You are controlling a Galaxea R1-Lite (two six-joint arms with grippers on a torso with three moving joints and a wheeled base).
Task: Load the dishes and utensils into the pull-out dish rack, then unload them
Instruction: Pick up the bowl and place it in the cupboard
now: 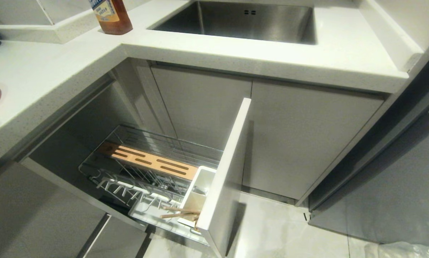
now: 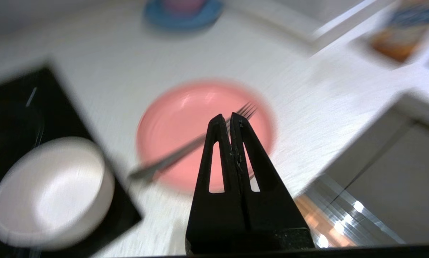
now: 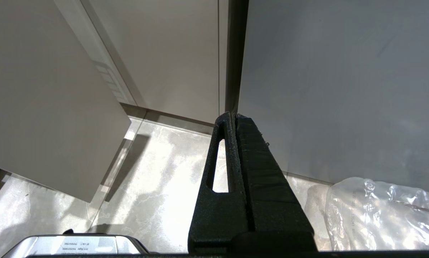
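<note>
The pull-out dish rack stands pulled out below the counter, its grey front panel upright. The wooden chopsticks lean in its white caddy at the near end. On the white counter lies the pink plate with the silver fork across it. The cream bowl sits on a black cooktop beside it. My left gripper hovers above the plate, shut and empty. The right gripper is shut and empty, well above the floor. Neither arm shows in the head view.
A blue plate with stacked bowls sits further back on the counter, and an amber bottle stands at the sink's corner. Plain cabinet doors are beside the rack. A clear plastic bag lies on the tiled floor.
</note>
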